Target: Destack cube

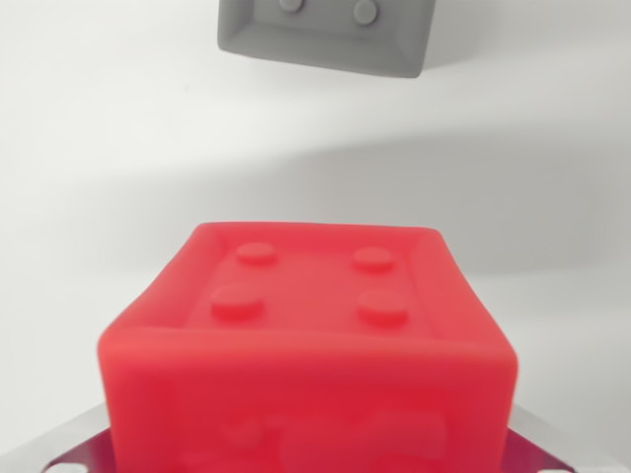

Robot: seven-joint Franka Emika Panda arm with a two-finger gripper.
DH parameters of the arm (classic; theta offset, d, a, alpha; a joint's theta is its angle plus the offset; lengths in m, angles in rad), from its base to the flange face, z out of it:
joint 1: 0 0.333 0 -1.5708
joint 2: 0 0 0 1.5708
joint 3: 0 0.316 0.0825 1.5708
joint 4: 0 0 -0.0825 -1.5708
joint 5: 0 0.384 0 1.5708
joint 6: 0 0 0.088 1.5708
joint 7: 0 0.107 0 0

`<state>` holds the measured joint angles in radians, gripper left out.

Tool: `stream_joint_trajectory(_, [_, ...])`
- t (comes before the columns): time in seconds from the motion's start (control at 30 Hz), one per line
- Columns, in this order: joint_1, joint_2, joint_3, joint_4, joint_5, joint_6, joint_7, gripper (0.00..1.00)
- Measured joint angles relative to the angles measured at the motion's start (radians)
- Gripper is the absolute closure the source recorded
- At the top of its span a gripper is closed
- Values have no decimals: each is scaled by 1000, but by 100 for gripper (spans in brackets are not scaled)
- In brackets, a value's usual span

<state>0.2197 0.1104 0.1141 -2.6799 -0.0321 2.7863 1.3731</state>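
The red cube (306, 355) fills the near view, apparently lifted off the grey cube (325, 34) far behind — next comes setting it down on the white surface (99, 148); the jaws are clamped on the red cube.

White tabletop (108, 148), grey cube (325, 34) resting on it

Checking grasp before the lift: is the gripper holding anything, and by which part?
Yes, the red cube, by its sides. The red cube fills the near wrist view, and the finger tips show at both lower corners, against its sides, holding it. The grey cube lies apart.
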Motion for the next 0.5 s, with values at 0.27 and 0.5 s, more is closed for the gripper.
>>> stream_joint_trajectory(0.27, [13,19,0,-26,-11,44,4,100])
stream_joint_trajectory(0.5, [22,44,-3,-38,-27,84,16,100])
